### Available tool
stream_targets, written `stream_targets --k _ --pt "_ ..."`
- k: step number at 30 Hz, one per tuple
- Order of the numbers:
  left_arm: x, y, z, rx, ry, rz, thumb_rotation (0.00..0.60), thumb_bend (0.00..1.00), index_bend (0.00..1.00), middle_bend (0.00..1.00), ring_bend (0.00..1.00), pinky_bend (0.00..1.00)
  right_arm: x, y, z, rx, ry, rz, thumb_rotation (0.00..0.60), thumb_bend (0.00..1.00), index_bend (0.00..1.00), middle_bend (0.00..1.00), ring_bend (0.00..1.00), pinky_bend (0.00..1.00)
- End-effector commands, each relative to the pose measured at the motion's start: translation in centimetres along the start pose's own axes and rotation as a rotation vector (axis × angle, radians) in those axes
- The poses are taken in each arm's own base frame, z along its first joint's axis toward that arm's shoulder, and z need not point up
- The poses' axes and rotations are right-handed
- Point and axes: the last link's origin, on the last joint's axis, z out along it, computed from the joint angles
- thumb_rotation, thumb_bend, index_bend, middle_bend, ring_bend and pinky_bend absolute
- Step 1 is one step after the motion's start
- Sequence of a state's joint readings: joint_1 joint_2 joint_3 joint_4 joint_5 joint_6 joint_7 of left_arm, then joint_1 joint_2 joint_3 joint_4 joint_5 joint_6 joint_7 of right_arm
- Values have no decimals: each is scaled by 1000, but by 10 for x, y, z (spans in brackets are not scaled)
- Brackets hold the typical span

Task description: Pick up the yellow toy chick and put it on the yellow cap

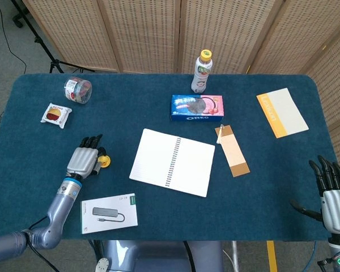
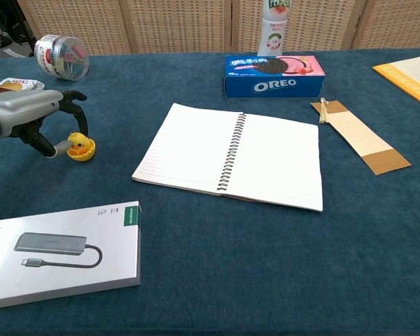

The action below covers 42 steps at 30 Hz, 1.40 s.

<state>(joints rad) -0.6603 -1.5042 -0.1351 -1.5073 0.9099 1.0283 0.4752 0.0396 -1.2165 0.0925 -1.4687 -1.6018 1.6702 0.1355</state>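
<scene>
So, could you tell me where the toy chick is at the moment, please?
The yellow toy chick sits on the table's left side, at the left hand fingertips, left of the open notebook and beyond the white boxed adapter.
</scene>
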Motion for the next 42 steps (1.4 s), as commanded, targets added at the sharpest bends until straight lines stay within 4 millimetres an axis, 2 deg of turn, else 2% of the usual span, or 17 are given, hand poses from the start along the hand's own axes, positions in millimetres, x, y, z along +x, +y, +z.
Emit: stream_targets --k 1,7,14,17,23,25,27,30,37,39,42 --pt "2 0 0 1 9 -3 600 444 431 0 0 0 0 0 0 1 0 0 600 0 0 0 0 0" --pt "3 1 1 -1 23 -12 600 393 408 0 0 0 0 0 0 0 3 2 600 0 0 0 0 0" --pt "4 1 2 1 28 -37 600 380 393 0 0 0 0 0 0 1 5 3 600 0 0 0 0 0" --pt "14 1 1 -5 59 -97 600 378 390 0 0 0 0 1 0 0 4 2 600 0 0 0 0 0" --pt "55 -8 -13 -40 192 -245 600 369 350 0 0 0 -1 0 1 0 -1 -1 600 0 0 0 0 0" --pt "67 -15 -22 -49 240 -276 600 364 340 0 0 0 -1 0 1 1 -1 0 600 0 0 0 0 0" --pt "76 -32 -37 -37 307 -278 600 361 334 0 0 0 -1 0 1 0 -2 -1 600 0 0 0 0 0" --pt "72 -52 -55 -22 345 -281 600 358 302 0 0 0 -2 0 2 1 -7 0 600 0 0 0 0 0" --pt "41 -94 -92 32 373 -320 600 331 38 0 0 0 -5 -2 4 3 -19 -5 600 0 0 0 0 0" --pt "26 -109 -106 60 364 -366 600 327 1 0 0 0 -8 -2 5 3 -26 -8 600 0 0 0 0 0" --pt "14 -121 -120 66 388 -383 600 322 0 0 0 0 -10 -2 6 0 -36 -12 600 0 0 0 0 0"
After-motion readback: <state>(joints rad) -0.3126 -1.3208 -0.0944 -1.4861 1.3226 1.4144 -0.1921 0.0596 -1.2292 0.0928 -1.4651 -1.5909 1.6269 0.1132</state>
